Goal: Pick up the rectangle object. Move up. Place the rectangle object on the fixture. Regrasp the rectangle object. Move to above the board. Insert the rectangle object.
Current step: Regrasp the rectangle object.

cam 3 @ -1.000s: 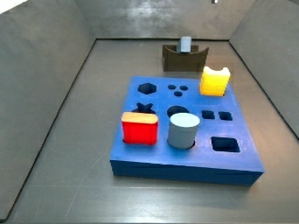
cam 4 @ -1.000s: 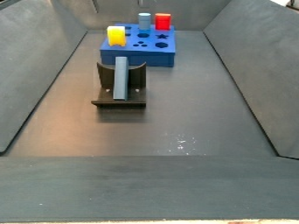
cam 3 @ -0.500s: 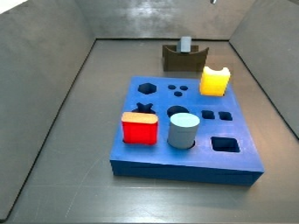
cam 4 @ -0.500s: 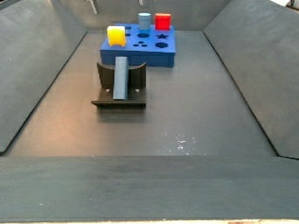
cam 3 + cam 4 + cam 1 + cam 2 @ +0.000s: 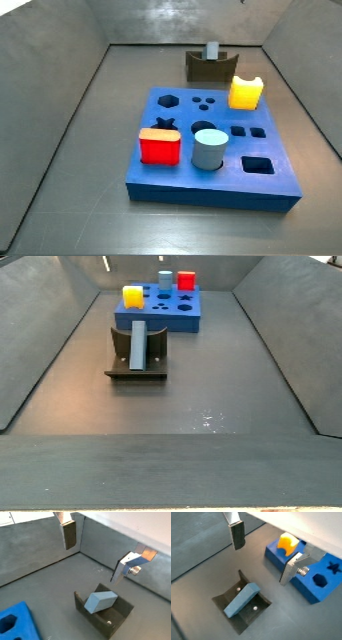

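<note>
wrist views first: i see the gripper (image 5: 100,554) spread wide with nothing between its fingers (image 5: 69,534), hanging above the fixture (image 5: 103,614) and clear of it. the rectangle object (image 5: 101,601) sits tilted in the fixture's notch, untouched. from another wrist view the gripper (image 5: 263,553) is just as wide, the rectangle object (image 5: 242,599) lies slanted in the fixture (image 5: 241,605), and the board (image 5: 311,572) with a yellow piece (image 5: 287,543) is near. side views: the rectangle object (image 5: 211,51) stands in the fixture (image 5: 209,66) behind the board (image 5: 214,150); the rectangle object (image 5: 138,346) stands up from the fixture (image 5: 138,351), with the board (image 5: 162,311) beyond.
</note>
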Controlling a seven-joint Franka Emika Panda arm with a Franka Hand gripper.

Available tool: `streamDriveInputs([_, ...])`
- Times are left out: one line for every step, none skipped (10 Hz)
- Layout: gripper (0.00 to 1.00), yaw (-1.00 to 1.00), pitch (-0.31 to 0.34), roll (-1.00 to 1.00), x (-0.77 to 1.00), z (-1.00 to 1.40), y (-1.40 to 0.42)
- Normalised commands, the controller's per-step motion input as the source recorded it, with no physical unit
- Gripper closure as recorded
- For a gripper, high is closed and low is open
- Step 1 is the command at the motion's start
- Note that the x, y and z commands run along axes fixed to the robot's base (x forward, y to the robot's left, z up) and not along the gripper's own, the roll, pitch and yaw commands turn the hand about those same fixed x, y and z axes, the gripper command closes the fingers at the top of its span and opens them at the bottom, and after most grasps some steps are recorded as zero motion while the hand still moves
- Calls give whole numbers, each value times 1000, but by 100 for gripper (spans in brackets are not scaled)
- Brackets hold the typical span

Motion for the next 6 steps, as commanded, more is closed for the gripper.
streamDriveInputs([0, 18, -74, 1000, -24, 6, -20])
streamDriveInputs([0, 18, -74, 1000, -24, 5, -19])
streamDriveInputs([0, 17, -73, 1000, -21, 8, -23])
streamDriveInputs([0, 17, -72, 1000, -18, 11, -21])
streamDriveInputs([0, 16, -70, 1000, -12, 9, -22])
streamDriveInputs([0, 16, -67, 1000, -10, 7, -23])
